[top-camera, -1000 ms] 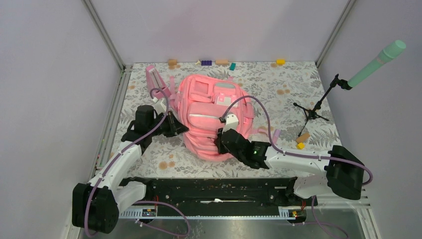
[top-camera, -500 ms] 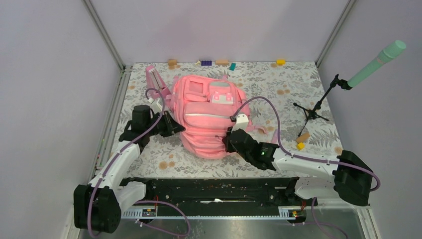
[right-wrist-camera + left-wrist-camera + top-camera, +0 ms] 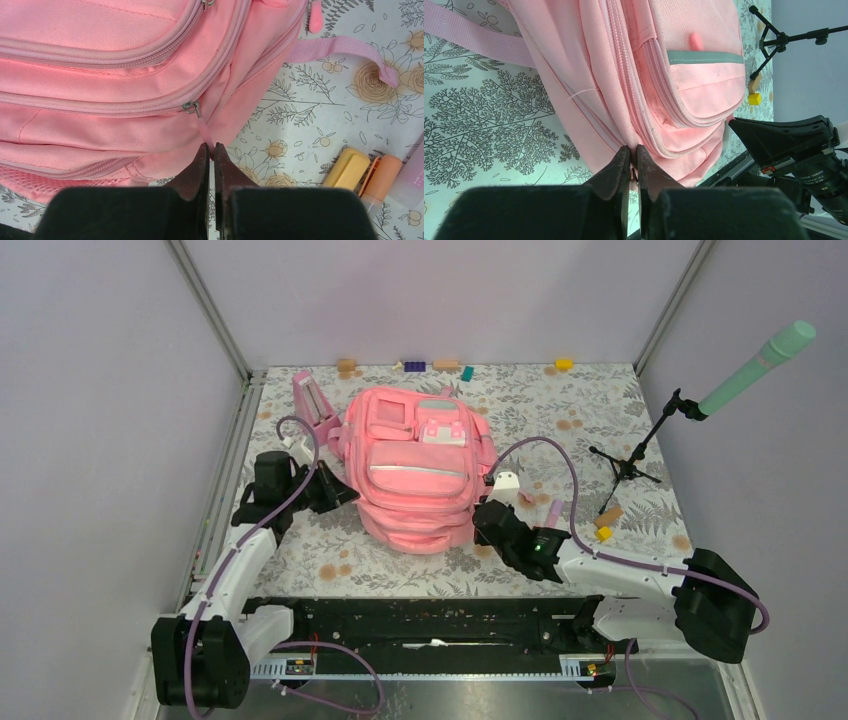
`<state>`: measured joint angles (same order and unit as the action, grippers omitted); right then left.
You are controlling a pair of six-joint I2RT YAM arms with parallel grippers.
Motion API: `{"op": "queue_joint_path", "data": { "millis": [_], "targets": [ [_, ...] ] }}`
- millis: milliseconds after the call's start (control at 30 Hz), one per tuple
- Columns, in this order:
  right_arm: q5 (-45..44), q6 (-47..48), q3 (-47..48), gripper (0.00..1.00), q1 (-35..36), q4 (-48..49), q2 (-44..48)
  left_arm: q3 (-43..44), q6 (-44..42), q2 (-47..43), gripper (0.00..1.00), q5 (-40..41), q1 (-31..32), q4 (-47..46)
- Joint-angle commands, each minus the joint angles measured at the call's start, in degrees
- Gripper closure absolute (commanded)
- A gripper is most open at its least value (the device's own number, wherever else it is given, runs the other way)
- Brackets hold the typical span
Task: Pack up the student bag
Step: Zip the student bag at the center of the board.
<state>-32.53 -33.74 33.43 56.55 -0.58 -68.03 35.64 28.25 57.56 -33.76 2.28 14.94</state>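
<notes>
Pink student bag [image 3: 418, 475] is pinched by left claw [image 3: 634, 159] and right claw [image 3: 210, 150], both closed (nipped bits hidden).

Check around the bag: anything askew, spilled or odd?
Nothing spilled or damaged. The student bag lies flat, left gripper pinching its edge and right gripper its zipper pull. A yellow block and orange tube lie loose beside it.

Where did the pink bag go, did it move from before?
Yes. In the top view the student bag has slid left, away from the black tripod and closer to the small pink stand.
</notes>
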Motion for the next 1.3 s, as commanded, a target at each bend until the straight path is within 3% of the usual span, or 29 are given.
{"op": "queue_joint_path", "data": {
  "millis": [0,300,533,1267],
  "targets": [
    [-6.97,1.19,-1.00,1.00,-1.27,-5.68,0.35,3.98,-2.09,-1.96,1.00,3.81,-1.53,-3.53],
    [-8.37,4.44,-0.34,1.00,-2.11,-3.39,0.70,4.27,-3.41,-3.57,1.00,6.48,-1.58,-2.06],
    [-7.16,5.80,0.66,1.00,-6.54,-0.96,-2.20,4.57,-3.73,-3.46,1.00,8.71,-1.57,-0.43],
    [2.25,13.44,8.41,1.00,-16.66,5.85,-11.55,5.36,-4.65,-3.07,1.00,10.95,-1.62,1.74]
  ]
}}
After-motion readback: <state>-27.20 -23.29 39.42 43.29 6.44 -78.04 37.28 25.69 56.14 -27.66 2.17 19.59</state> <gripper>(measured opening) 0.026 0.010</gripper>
